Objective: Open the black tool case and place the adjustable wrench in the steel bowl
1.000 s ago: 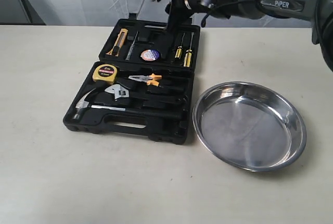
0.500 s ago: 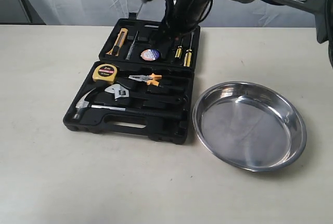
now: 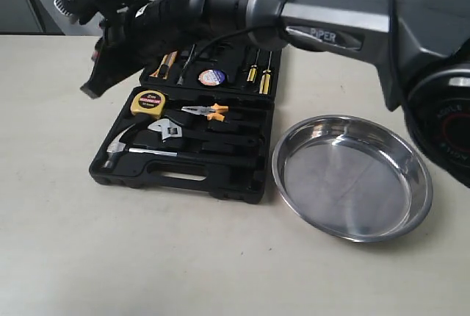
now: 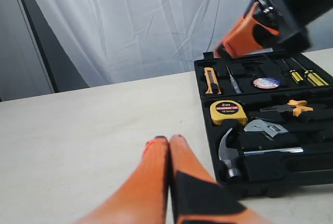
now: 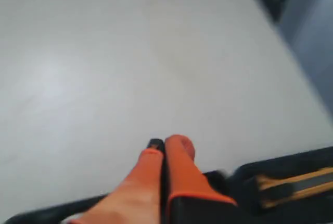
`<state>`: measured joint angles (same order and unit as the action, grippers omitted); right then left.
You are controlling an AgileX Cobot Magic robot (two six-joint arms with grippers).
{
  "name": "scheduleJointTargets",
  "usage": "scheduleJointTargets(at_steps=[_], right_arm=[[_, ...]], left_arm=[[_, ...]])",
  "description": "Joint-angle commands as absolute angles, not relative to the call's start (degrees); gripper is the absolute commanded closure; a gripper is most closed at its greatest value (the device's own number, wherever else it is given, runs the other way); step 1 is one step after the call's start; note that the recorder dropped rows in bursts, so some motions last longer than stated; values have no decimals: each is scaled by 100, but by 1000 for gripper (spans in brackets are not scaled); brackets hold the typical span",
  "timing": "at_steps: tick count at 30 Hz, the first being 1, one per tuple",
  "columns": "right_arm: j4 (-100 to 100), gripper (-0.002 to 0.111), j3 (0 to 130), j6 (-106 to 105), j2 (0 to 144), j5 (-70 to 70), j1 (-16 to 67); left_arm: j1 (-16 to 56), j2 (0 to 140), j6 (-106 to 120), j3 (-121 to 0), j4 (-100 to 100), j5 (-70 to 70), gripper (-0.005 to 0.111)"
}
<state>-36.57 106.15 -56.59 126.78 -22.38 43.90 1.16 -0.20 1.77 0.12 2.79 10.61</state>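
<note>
Black tool case [image 3: 183,178] is open flat on the surface, so that bit's done. The adjustable wrench [image 3: 167,129] sits in its front half between tape measure [image 3: 149,101] and hammer [image 3: 117,151], silver head left, handle running right toward the steel bowl [image 3: 345,180]. Both tools are pressed together, empty. My right tool [image 5: 164,146] hangs above the case's back-left corner, so the wrench lies down and right of it. The left tool [image 4: 169,141] sits high off the case's left side. I reckon the right's nearer.

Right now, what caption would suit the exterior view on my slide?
Right end effector hovers shut beside the open black tool case; adjustable wrench in its recess, steel bowl empty.
</note>
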Motion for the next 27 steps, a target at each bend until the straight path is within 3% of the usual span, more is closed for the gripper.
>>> scheduleJointTargets(at_steps=[1, 8, 16, 23, 27], right_arm=[[-3298, 108, 10658, -5725, 12953, -276, 4309], [-3179, 108, 10658, -4551, 13010, -1955, 3366], [-1069, 108, 10658, -2386, 12851, -4278, 2975], [-1148, 108, 10658, -2396, 12825, -6302, 3028], [-2569, 108, 10658, -3622, 12835, -6996, 3234]], left_arm=[[122, 0, 172, 0, 271, 1031, 106], [122, 0, 172, 0, 271, 1031, 106], [122, 0, 172, 0, 271, 1031, 106], [122, 0, 172, 0, 271, 1031, 106], [122, 0, 172, 0, 271, 1031, 106]])
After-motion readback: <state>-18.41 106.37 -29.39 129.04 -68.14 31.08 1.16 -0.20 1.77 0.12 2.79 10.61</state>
